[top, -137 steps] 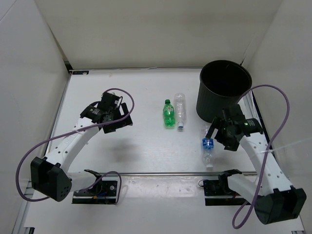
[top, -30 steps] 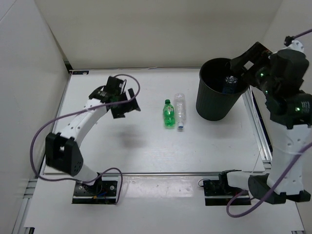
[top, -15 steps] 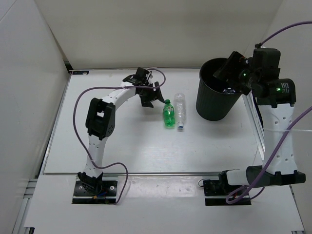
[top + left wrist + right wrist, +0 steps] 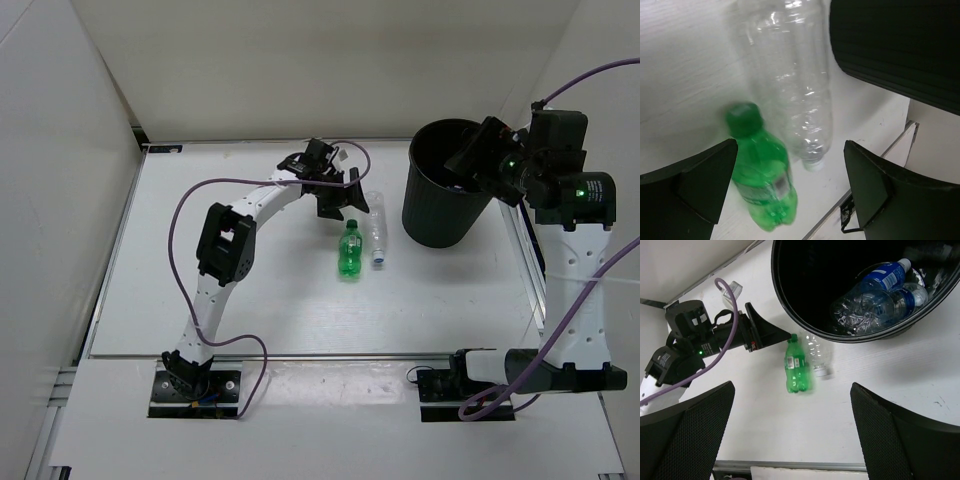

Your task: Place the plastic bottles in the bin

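The left gripper (image 4: 338, 198) is seen spread apart and empty, over the cap end of the green bottle (image 4: 349, 249); beside that bottle the plain clear bottle (image 4: 376, 230) is laid on the table (image 4: 200, 300) — caps pointing opposite ways, touching or nearly so, near the bin (image 4: 428, 218). The right gripper (image 4: 470, 160) is poised above the bin's rim, fingers wide apart, nothing held; two blue-labelled bottles (image 4: 875, 287) are seen inside the bin — lying at its bottom.

Left arm at full stretch, left tool (image 4: 339, 197) wide apart; right arm upright, right tool (image 4: 468, 158) likewise spread.
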